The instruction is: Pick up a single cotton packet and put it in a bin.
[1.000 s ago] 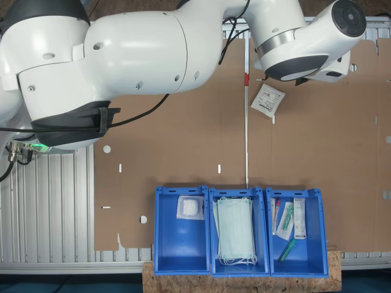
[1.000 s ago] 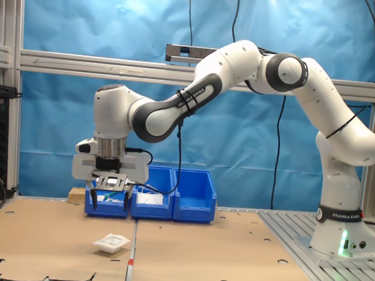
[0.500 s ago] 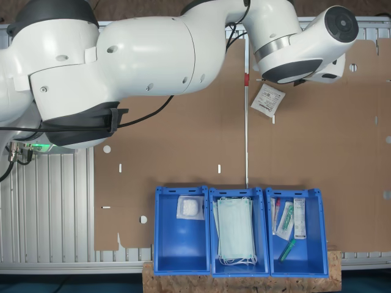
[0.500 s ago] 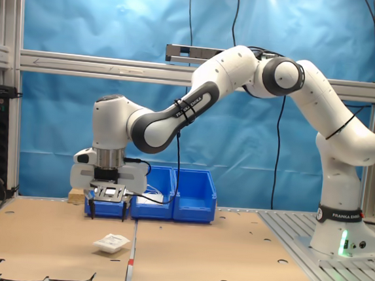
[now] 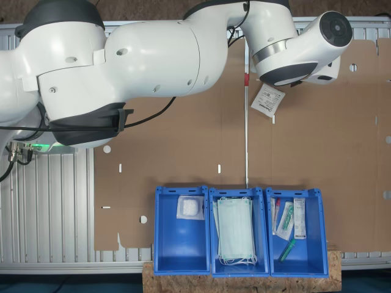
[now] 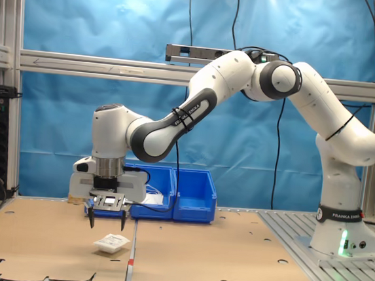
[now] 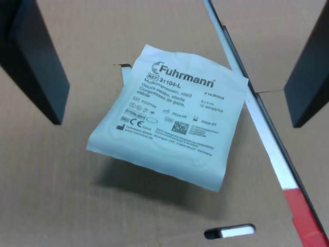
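Observation:
The cotton packet is a flat white sachet with grey print, lying on the brown cardboard with one edge slightly raised. In the wrist view the cotton packet sits between the two dark fingers. My gripper hangs open a short way above it, holding nothing. The bin is the blue one at the first exterior view's left and holds a clear-wrapped cotton pack. In the second exterior view the bin is the rightmost of the row, behind the gripper.
A blue bin with pale-green face masks stands in the middle, and one with syringes and sachets beside it. A white seam strip with a red mark runs past the packet. The robot base stands at the second exterior view's right.
The gripper has come down toward the packet, staying open. The packet has not moved.

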You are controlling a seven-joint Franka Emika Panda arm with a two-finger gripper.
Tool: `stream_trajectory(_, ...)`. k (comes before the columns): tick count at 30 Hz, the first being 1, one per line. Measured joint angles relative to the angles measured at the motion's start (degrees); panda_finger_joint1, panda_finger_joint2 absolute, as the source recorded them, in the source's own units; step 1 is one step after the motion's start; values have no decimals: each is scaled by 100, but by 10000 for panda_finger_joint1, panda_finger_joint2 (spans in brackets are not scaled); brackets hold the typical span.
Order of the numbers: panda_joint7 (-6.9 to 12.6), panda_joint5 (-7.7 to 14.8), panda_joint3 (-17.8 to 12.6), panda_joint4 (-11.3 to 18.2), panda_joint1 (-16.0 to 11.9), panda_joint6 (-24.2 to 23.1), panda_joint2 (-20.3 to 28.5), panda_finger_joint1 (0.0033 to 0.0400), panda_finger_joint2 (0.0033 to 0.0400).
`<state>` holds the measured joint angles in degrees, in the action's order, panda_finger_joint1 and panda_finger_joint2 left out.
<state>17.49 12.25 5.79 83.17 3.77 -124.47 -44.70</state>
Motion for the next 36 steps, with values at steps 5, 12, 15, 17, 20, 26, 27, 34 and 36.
stream_trajectory(5,0,0,-18,0,-3,-117,-44,400,400)
stream_trajectory(12,0,0,-44,0,-19,-233,-101,400,400)
stream_trajectory(15,0,0,-58,0,-28,-263,-124,400,400)
stream_trajectory(17,0,0,-69,0,-35,-280,-135,400,400)
stream_trajectory(20,0,0,-81,0,-66,-320,-152,400,400)
stream_trajectory(26,0,0,-92,1,-134,-361,-154,400,400)
stream_trajectory(27,0,0,-94,2,-147,-366,-154,400,400)
stream_trajectory(34,0,0,-113,76,-226,-496,-152,400,400)
stream_trajectory(36,0,0,-117,133,-246,-571,-146,400,400)
